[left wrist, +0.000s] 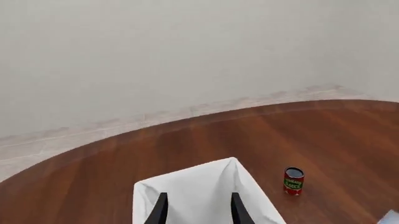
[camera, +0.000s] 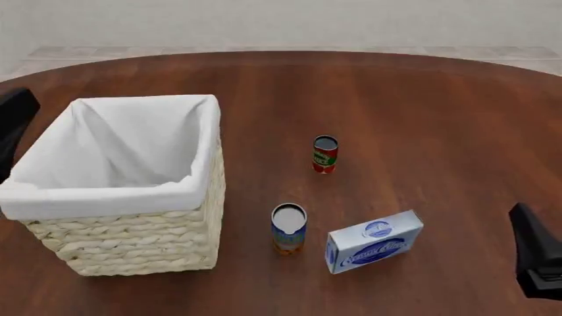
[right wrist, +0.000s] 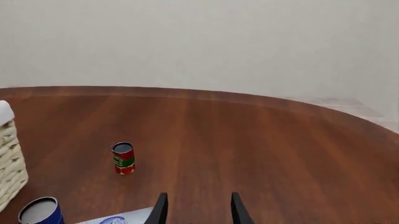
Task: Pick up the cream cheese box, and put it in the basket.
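Note:
The cream cheese box [camera: 373, 241], a white carton with a blue oval logo, lies on the table at the front right of centre; only its edge [right wrist: 121, 218] shows in the right wrist view. At the left stands the basket [camera: 131, 243], woven wicker with a white liner [left wrist: 206, 186]. My left gripper [left wrist: 199, 196] is open above the basket's liner, with nothing between its fingers. Over bare table my right gripper [right wrist: 198, 196] is open too, the box just in front of it and to its left. In the front view only dark parts of the left arm [camera: 13, 122] and right arm [camera: 537, 257] show.
A small red and green can [camera: 325, 154] stands upright past the box, mid-table. A blue and orange can [camera: 289, 228] stands between the basket and the box, close to the box's left end. The round wooden table [camera: 422, 105] ends at a pale floor and wall.

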Tool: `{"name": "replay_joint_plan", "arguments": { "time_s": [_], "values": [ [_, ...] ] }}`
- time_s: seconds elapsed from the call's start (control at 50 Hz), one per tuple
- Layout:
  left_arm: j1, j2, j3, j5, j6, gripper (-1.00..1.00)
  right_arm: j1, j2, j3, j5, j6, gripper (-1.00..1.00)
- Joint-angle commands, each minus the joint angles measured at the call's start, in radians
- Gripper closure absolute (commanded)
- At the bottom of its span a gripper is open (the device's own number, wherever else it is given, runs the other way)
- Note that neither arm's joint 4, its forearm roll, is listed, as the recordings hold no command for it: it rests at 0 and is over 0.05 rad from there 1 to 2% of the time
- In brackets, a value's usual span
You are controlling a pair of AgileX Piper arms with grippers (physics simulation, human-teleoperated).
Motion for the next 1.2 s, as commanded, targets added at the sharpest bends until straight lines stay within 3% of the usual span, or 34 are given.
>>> {"name": "replay_joint_plan", "arguments": {
  "time_s": [0.02,0.24,0.64,0.98,1.16,1.2],
  "values": [
    [-0.122,0.134,-0.23,0.093,0.105,-1.0,0.003,0.024,0.006,-0.013,-0.01,-1.0],
    [-0.25,0.245,-0.363,0.173,0.185,-1.0,0.005,0.0,-0.016,0.022,-0.003,-1.0],
    [-0.508,0.486,-0.528,0.215,0.185,-1.0,0.001,-0.004,-0.007,0.028,0.002,-1.0],
    [-0.669,0.608,-0.547,0.167,0.154,-1.0,-0.006,-0.005,-0.01,0.031,0.001,-1.0],
    [-0.726,0.665,-0.505,0.096,0.115,-1.0,-0.011,-0.004,-0.013,0.032,-0.012,-1.0],
    [-0.744,0.676,-0.496,0.083,0.1,-1.0,-0.042,-0.005,-0.01,0.009,-0.075,-1.0]
  ]
}}
